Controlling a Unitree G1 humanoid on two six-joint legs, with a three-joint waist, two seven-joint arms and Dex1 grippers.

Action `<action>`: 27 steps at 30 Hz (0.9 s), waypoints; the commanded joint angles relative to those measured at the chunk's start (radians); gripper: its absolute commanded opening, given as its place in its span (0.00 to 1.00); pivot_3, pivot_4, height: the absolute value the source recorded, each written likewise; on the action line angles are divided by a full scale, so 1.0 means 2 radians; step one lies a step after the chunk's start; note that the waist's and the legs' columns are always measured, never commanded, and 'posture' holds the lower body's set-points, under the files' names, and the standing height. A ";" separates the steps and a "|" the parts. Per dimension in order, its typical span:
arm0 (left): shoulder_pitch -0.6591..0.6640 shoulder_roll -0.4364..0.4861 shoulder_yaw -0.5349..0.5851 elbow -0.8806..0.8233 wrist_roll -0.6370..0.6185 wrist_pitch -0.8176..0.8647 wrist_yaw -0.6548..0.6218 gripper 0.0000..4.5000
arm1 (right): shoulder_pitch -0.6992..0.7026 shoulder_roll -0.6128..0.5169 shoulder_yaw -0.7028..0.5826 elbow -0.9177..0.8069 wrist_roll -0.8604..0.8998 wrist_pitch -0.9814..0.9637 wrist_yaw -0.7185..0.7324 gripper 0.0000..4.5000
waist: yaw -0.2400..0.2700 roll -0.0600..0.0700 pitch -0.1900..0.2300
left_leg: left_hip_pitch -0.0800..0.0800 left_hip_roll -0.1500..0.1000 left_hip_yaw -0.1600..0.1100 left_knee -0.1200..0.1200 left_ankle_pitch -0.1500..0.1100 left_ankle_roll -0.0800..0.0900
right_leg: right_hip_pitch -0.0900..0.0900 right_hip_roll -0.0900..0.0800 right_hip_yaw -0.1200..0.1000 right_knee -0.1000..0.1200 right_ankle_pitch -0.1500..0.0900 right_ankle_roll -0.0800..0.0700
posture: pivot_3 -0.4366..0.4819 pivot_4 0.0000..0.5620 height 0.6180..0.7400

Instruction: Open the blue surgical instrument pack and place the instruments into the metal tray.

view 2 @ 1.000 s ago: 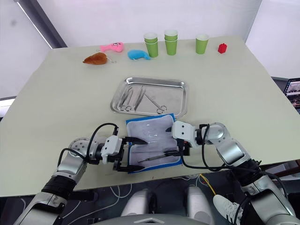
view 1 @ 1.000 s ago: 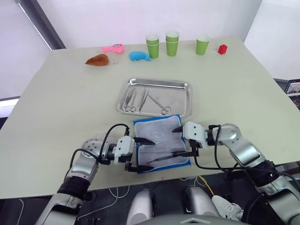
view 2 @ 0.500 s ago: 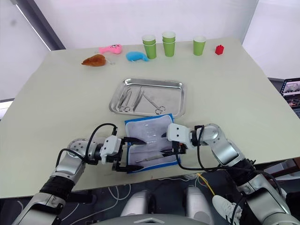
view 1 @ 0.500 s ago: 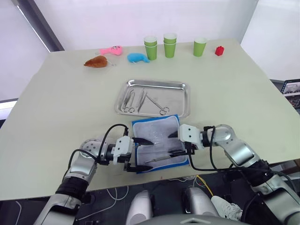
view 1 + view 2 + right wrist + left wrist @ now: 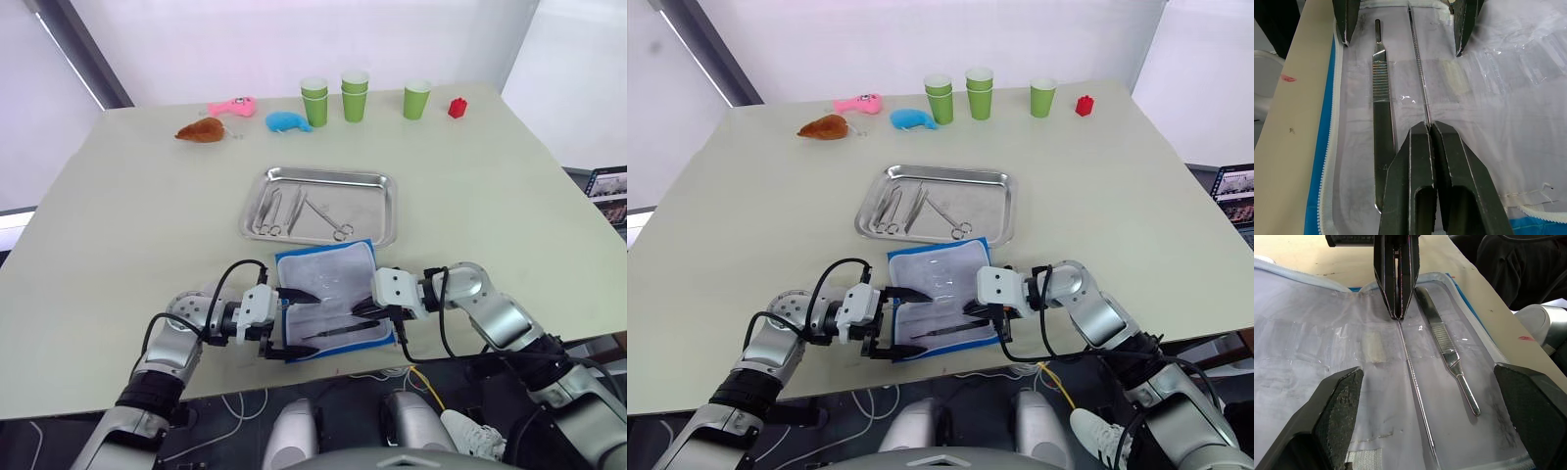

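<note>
Right wrist view shows the right gripper [image 5: 1429, 128] pinched shut on a thin probe [image 5: 1418, 68] lying in the open blue surgical instrument pack [image 5: 328, 302] beside the metal tray [image 5: 384, 227] — lift it straight, clear of the left gripper [image 5: 291, 323], which stands wide open, holding nothing.

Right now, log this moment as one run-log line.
pack: open, near table edge | right end effector: shut on thin probe | left end effector: open over lining | flat handle: in pack | tray: holds instruments
</note>
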 commanded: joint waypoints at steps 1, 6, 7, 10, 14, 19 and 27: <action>0.029 0.012 -0.024 0.034 0.041 0.008 -0.003 1.00 | 0.004 -0.012 0.002 -0.003 -0.012 0.009 0.000 0.01 | 0.000 0.000 0.000 | 0.000 0.000 0.000 0.000 0.000 0.000 | 0.000 0.000 0.000 0.000 0.000 0.000 | 0.48 0.27 1.00; 0.029 0.012 -0.024 0.035 0.041 0.008 -0.003 1.00 | -0.008 -0.020 -0.005 -0.033 -0.008 0.023 0.005 0.01 | 0.000 0.000 0.000 | 0.000 0.000 0.000 0.000 0.000 0.000 | 0.000 0.000 0.000 0.000 0.000 0.000 | 0.48 0.27 1.00; 0.028 0.011 -0.025 0.035 0.041 0.008 -0.003 1.00 | -0.010 -0.020 -0.007 -0.041 -0.006 0.031 0.005 0.01 | 0.000 0.000 0.000 | 0.000 0.000 0.000 0.000 0.000 0.000 | 0.000 0.000 0.000 0.000 0.000 0.000 | 0.48 0.27 1.00; 0.028 0.011 -0.025 0.035 0.041 0.008 -0.003 1.00 | -0.016 -0.025 -0.010 -0.069 -0.001 0.056 0.004 0.01 | 0.000 0.000 0.000 | 0.000 0.000 0.000 0.000 0.000 0.000 | 0.000 0.000 0.000 0.000 0.000 0.000 | 0.48 0.27 1.00; 0.028 0.009 -0.025 0.036 0.042 0.008 -0.002 1.00 | -0.022 -0.029 -0.013 -0.096 0.005 0.078 0.006 0.01 | 0.000 0.000 0.000 | 0.000 0.000 0.000 0.000 0.000 0.000 | 0.000 0.000 0.000 0.000 0.000 0.000 | 0.48 0.27 1.00; 0.030 0.008 -0.026 0.036 0.042 0.008 -0.001 1.00 | -0.033 -0.034 -0.018 -0.121 0.013 0.098 0.010 0.01 | 0.000 0.000 0.000 | 0.000 0.000 0.000 -0.001 0.000 0.000 | 0.000 0.000 0.000 0.000 0.000 0.000 | 0.48 0.27 1.00; 0.028 0.006 -0.027 0.039 0.043 0.007 0.000 1.00 | -0.046 -0.047 -0.024 -0.142 0.022 0.114 0.015 0.01 | 0.000 0.000 0.001 | 0.000 0.000 0.000 -0.001 0.000 0.000 | -0.001 0.000 0.000 -0.001 0.000 0.000 | 0.48 0.27 1.00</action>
